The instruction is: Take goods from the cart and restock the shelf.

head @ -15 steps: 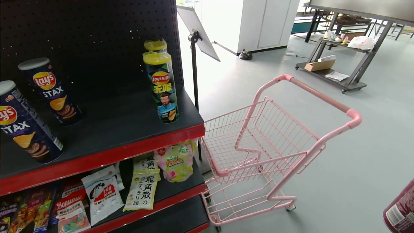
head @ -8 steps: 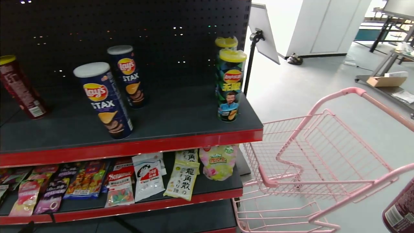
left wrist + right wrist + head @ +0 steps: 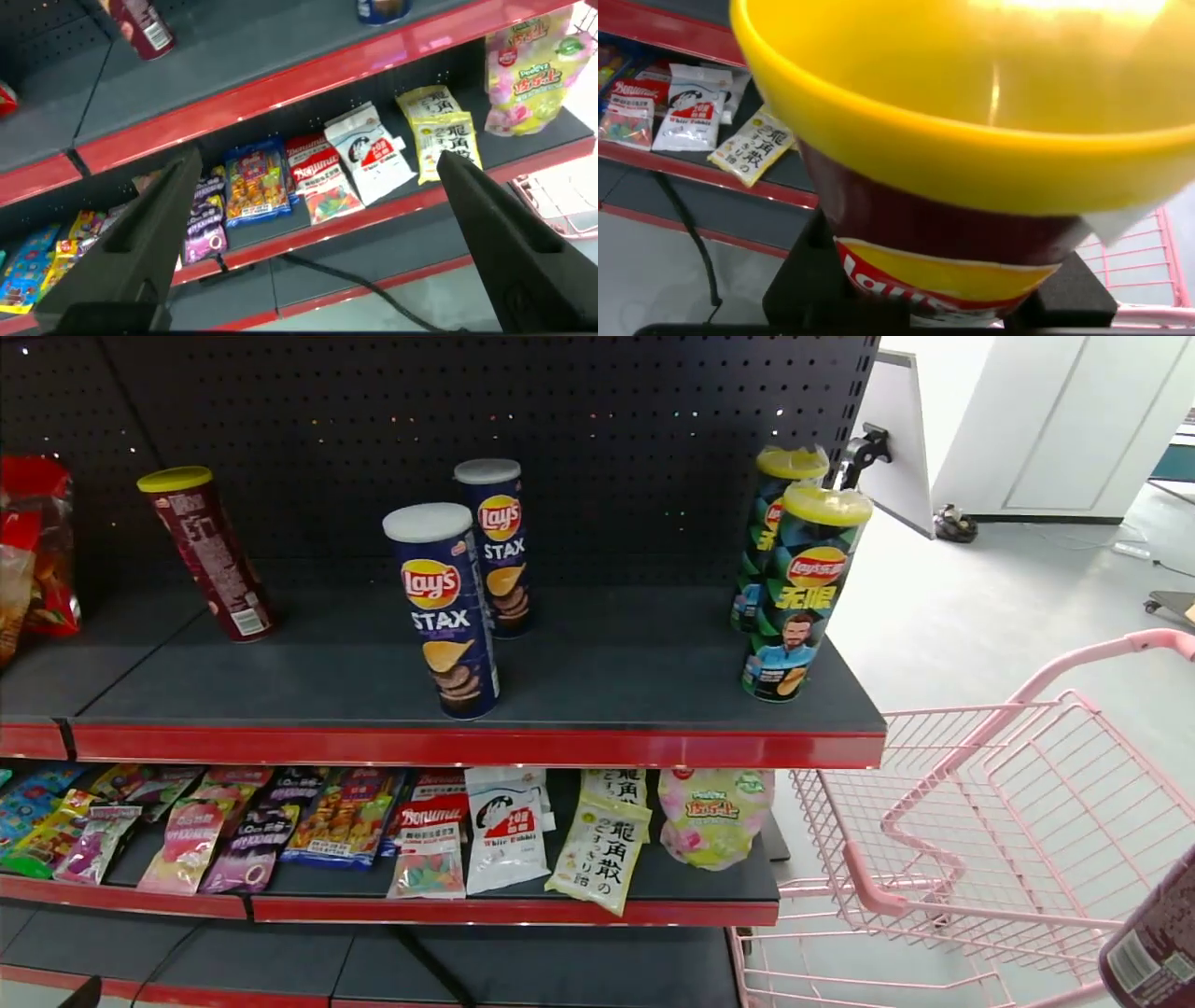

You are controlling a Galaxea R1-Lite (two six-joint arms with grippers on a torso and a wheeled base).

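Maroon can (image 3: pixel 1153 933) stays clamped in right pincer (image 3: pixel 938 294); left pincer (image 3: pixel 318 224) apart. Camera has swung from cart (image 3: pixel 1083 660) to shelf (image 3: pixel 467 747): placement likely next.

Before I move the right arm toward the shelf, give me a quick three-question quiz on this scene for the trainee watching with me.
1. True or false: the left gripper is open and holds nothing.
2. Pick one: the lid of the dark red can in the right gripper is A) white, B) yellow, C) green.
3. How many blue cans with white lids stand on the top shelf?

Key: 1 true; 2 B; 3 two, one nearer the shelf's front edge and one behind it.
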